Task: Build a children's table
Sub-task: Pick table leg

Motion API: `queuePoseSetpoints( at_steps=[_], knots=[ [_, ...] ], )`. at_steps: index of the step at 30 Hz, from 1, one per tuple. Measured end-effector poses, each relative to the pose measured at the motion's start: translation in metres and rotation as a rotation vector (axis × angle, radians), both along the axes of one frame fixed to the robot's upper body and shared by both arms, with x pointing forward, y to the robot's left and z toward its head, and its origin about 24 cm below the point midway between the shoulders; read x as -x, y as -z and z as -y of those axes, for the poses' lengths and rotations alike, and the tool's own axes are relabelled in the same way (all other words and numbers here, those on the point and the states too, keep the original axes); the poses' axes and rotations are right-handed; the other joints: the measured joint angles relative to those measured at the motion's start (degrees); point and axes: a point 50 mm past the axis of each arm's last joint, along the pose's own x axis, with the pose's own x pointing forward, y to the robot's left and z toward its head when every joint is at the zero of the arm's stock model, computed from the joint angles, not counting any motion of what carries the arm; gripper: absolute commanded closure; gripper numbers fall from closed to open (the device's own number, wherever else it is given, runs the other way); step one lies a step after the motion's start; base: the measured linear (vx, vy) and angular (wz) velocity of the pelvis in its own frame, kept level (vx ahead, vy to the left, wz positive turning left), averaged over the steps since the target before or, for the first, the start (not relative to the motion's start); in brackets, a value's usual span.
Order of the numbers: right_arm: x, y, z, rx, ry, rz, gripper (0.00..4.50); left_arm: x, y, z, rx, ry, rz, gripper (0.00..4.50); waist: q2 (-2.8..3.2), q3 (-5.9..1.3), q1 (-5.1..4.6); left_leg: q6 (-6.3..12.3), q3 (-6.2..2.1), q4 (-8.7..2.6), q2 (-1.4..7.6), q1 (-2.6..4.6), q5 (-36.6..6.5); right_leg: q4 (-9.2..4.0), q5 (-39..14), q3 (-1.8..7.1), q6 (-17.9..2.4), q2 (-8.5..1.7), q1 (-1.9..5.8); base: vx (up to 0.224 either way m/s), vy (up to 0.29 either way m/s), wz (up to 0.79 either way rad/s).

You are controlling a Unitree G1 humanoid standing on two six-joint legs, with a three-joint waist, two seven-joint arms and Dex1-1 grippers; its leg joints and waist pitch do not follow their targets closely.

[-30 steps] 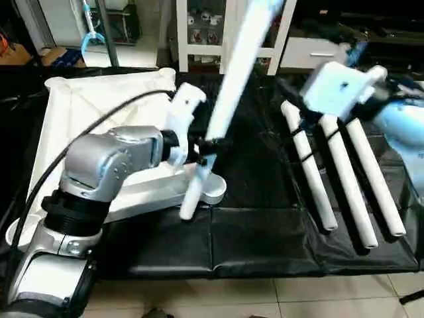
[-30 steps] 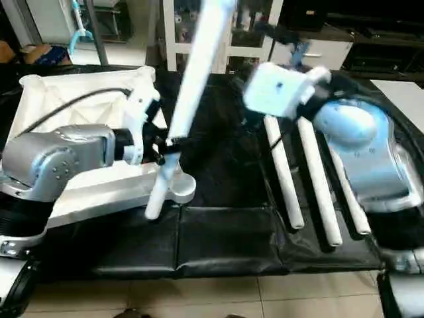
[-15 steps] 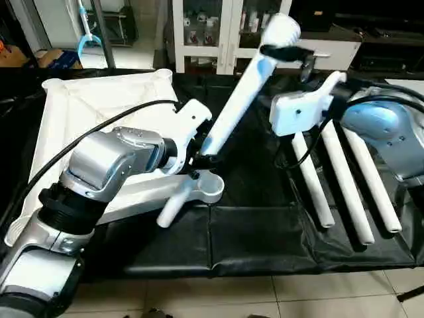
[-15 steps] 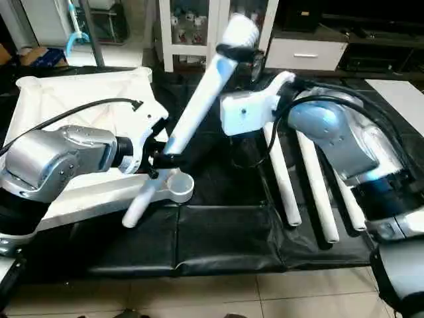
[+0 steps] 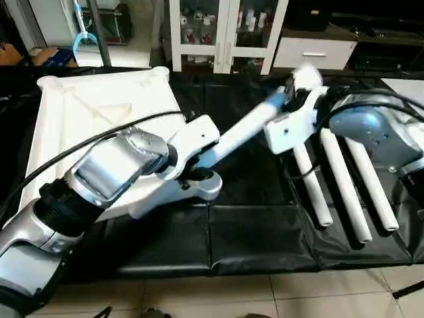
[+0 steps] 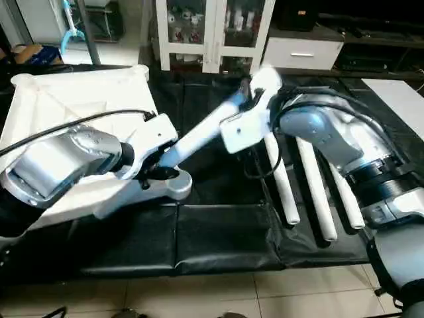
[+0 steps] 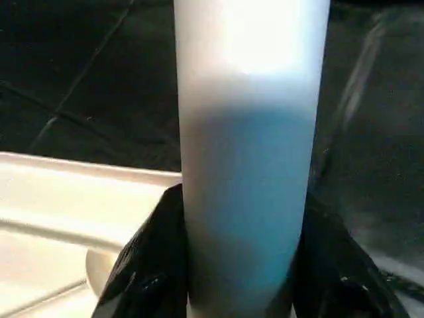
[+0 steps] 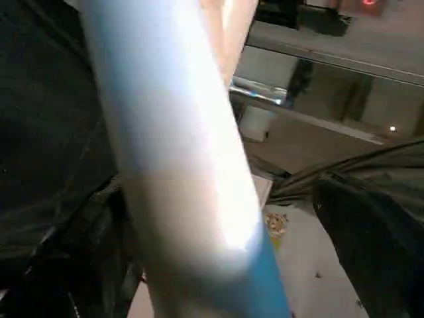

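The white tabletop point(image 5: 86, 112) lies underside up on the left of the black mat, its near round corner socket point(image 5: 208, 188) just below my left hand. My left gripper point(image 5: 201, 161) is shut on a white tube leg point(image 5: 242, 129); its black fingers point(image 7: 149, 265) press both sides of the tube. The leg slants up and to the right to its flared end point(image 5: 306, 76). My right gripper point(image 5: 298, 93) stands open around that upper part, with a dark finger point(image 8: 351, 232) well off the tube. The leg's lower end sticks out below and to the left of my left hand.
Three more white legs point(image 5: 344, 192) lie side by side on the mat point(image 5: 252, 232) at the right, under my right forearm. A white glass-door cabinet point(image 5: 225, 33) and a drawer unit point(image 5: 311, 52) stand behind. Tiled floor point(image 5: 265, 298) runs along the front.
The held leg has tipped from steeply upright to a lower slant toward the right. My right gripper has swung left and now straddles its upper end. The camera has shifted too.
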Motion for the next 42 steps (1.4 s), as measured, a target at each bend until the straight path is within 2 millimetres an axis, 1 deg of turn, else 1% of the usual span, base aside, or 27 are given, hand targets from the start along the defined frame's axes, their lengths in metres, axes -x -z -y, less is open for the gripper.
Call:
queuePoseSetpoints(
  at_steps=[2,4,6,7,9,12,14,16,17,18,19,21,24,25,27,30,31,33,35,36,37,40,42],
  knots=[
    [0.001,0.003,0.000,0.010,0.004,-0.016,0.65,-0.002,-0.002,0.001,-0.010,0.003,0.010,2.85,-0.02,0.01,0.22,0.00,-0.01,0.02,0.00,-0.01,0.0,0.00,0.0,-0.01,0.0,0.00,0.00,0.000,0.000,0.00],
    [0.002,0.012,0.001,0.018,0.008,-0.047,0.89,-0.004,-0.006,0.002,-0.013,0.005,0.032,2.85,-0.04,0.02,0.41,0.00,-0.01,0.05,0.00,-0.02,0.0,0.00,0.0,-0.01,0.0,-0.01,0.02,0.000,0.000,0.00],
    [0.003,0.018,0.002,0.028,0.011,-0.066,0.95,-0.005,-0.006,0.002,-0.026,0.006,0.043,2.85,-0.03,0.02,0.38,0.02,0.02,0.08,-0.01,-0.02,0.0,0.01,0.0,0.02,0.0,-0.03,0.01,0.000,0.000,0.00],
    [0.003,0.019,0.002,0.037,0.013,-0.074,1.09,-0.005,-0.005,0.003,-0.038,0.010,0.046,2.85,-0.04,0.02,0.32,0.02,0.01,0.09,0.00,-0.02,0.0,0.01,0.0,0.01,0.0,-0.03,0.01,0.000,0.000,0.00],
    [0.003,0.019,0.003,0.045,0.017,-0.083,1.32,-0.005,-0.005,0.003,-0.048,0.015,0.050,2.85,-0.04,0.02,0.31,0.02,0.00,0.09,0.00,-0.02,0.0,0.03,0.0,0.00,0.0,-0.03,0.01,0.000,0.000,0.00],
    [0.003,0.022,0.005,0.052,0.026,-0.094,1.45,-0.006,-0.007,0.003,-0.069,0.025,0.070,2.85,-0.03,0.02,0.33,0.02,-0.01,0.09,0.00,-0.01,0.0,0.05,0.0,-0.01,0.0,-0.03,0.01,0.000,0.000,0.00],
    [0.004,0.025,0.006,0.053,0.030,-0.107,1.80,-0.006,-0.007,0.002,-0.085,0.035,0.081,2.85,-0.03,0.02,0.27,0.02,-0.01,0.10,0.00,-0.01,0.0,0.04,0.0,0.00,0.0,-0.03,0.01,0.000,0.000,0.00],
    [0.005,0.027,0.007,0.055,0.033,-0.115,1.84,-0.005,-0.006,0.002,-0.097,0.045,0.083,2.85,-0.03,0.02,0.23,0.03,-0.01,0.10,0.00,-0.02,0.0,0.04,0.0,0.00,0.0,-0.03,0.01,0.000,0.000,0.00],
    [0.004,0.027,0.007,0.055,0.036,-0.115,2.03,-0.005,-0.006,0.002,-0.102,0.047,0.088,2.85,-0.03,0.02,0.22,0.03,-0.01,0.10,0.00,-0.02,0.0,0.04,0.0,0.00,0.0,-0.03,0.00,0.000,0.000,0.00],
    [0.004,0.027,0.007,0.054,0.037,-0.115,2.03,-0.005,-0.007,0.002,-0.104,0.048,0.092,2.85,-0.03,0.02,0.21,0.03,-0.01,0.10,0.00,-0.02,0.0,0.04,0.0,-0.01,0.0,-0.03,0.01,0.000,0.000,0.00],
    [0.004,0.027,0.007,0.054,0.038,-0.115,2.21,-0.006,-0.007,0.002,-0.108,0.050,0.100,2.85,-0.03,0.02,0.21,0.04,-0.01,0.10,0.00,-0.02,0.0,0.04,0.0,-0.01,0.0,-0.03,0.01,0.000,0.000,0.00],
    [0.005,0.026,0.007,0.055,0.040,-0.119,2.25,-0.004,-0.009,0.002,-0.115,0.058,0.110,2.85,-0.03,0.02,0.20,0.06,-0.01,0.10,0.00,-0.02,0.0,0.03,0.0,0.00,0.0,-0.03,0.01,0.000,0.000,0.00],
    [0.004,0.025,0.008,0.051,0.043,-0.119,2.54,-0.004,-0.011,0.001,-0.119,0.067,0.131,2.85,-0.03,0.02,0.23,0.06,-0.01,0.10,0.00,-0.02,0.0,0.03,0.0,0.00,0.0,-0.03,0.01,0.000,0.000,0.00],
    [0.004,0.024,0.008,0.047,0.048,-0.119,2.58,-0.005,-0.012,0.001,-0.115,0.072,0.142,2.50,-0.03,0.02,0.26,0.06,0.00,0.10,0.00,-0.02,0.0,0.03,0.0,0.00,0.0,-0.03,0.01,0.000,0.000,0.00],
    [0.004,0.023,0.009,0.038,0.055,-0.118,2.60,-0.005,-0.016,0.001,-0.099,0.078,0.156,2.15,-0.03,0.02,0.26,0.06,0.00,0.11,0.00,-0.02,0.0,0.03,0.0,0.00,0.0,-0.03,0.01,0.000,0.000,0.00],
    [0.003,0.025,0.012,0.025,0.075,-0.141,2.65,-0.004,-0.032,0.001,-0.037,0.107,0.204,2.06,-0.01,0.01,0.25,0.08,0.00,0.12,-0.01,-0.02,0.0,0.03,0.0,0.02,0.0,-0.04,0.02,0.000,0.000,0.00],
    [0.003,0.025,0.012,0.025,0.077,-0.143,2.65,-0.003,-0.035,0.002,-0.026,0.115,0.212,1.82,0.00,0.01,0.21,0.08,0.01,0.12,0.00,-0.01,0.0,0.03,0.0,0.01,0.0,-0.03,0.02,0.000,0.000,0.00],
    [0.004,0.027,0.012,0.041,0.077,-0.155,2.66,-0.002,-0.040,0.002,-0.002,0.122,0.224,1.71,-0.01,0.01,0.21,0.08,0.00,0.12,0.01,-0.02,0.0,0.03,0.0,-0.01,0.0,-0.02,0.02,0.000,0.000,0.00],
    [0.006,0.035,0.014,0.057,0.078,-0.188,2.66,-0.002,-0.050,0.001,0.030,0.120,0.257,1.55,-0.01,0.01,0.24,0.08,0.00,0.12,0.01,-0.02,0.0,0.03,0.0,-0.01,0.0,-0.02,0.02,0.000,0.000,0.00],
    [0.006,0.039,0.014,0.060,0.080,-0.201,2.66,-0.003,-0.054,0.000,0.042,0.118,0.268,1.55,0.00,0.01,0.25,0.08,0.00,0.12,0.01,-0.02,0.0,0.03,0.0,0.00,0.0,-0.02,0.02,0.000,0.000,0.00],
    [0.007,0.042,0.014,0.059,0.083,-0.208,2.66,-0.003,-0.057,0.000,0.066,0.118,0.274,1.34,0.01,0.02,0.22,0.08,0.01,0.12,-0.01,-0.02,0.0,0.03,0.0,0.02,0.0,-0.04,0.01,0.000,0.000,0.00],
    [0.006,0.043,0.015,0.051,0.099,-0.216,2.66,-0.001,-0.077,0.007,0.241,0.152,0.312,1.31,0.01,0.02,0.24,0.08,0.01,0.16,-0.01,-0.01,-0.1,0.03,0.0,0.02,-0.1,-0.04,0.03,0.000,0.000,0.00],
    [0.005,0.044,0.016,0.044,0.119,-0.222,2.66,-0.002,-0.086,0.005,0.325,0.142,0.319,1.31,0.01,0.02,0.14,0.08,0.01,0.16,0.00,-0.01,0.0,0.06,0.0,0.01,-0.1,-0.03,0.03,0.000,0.000,0.00]
  ],
)
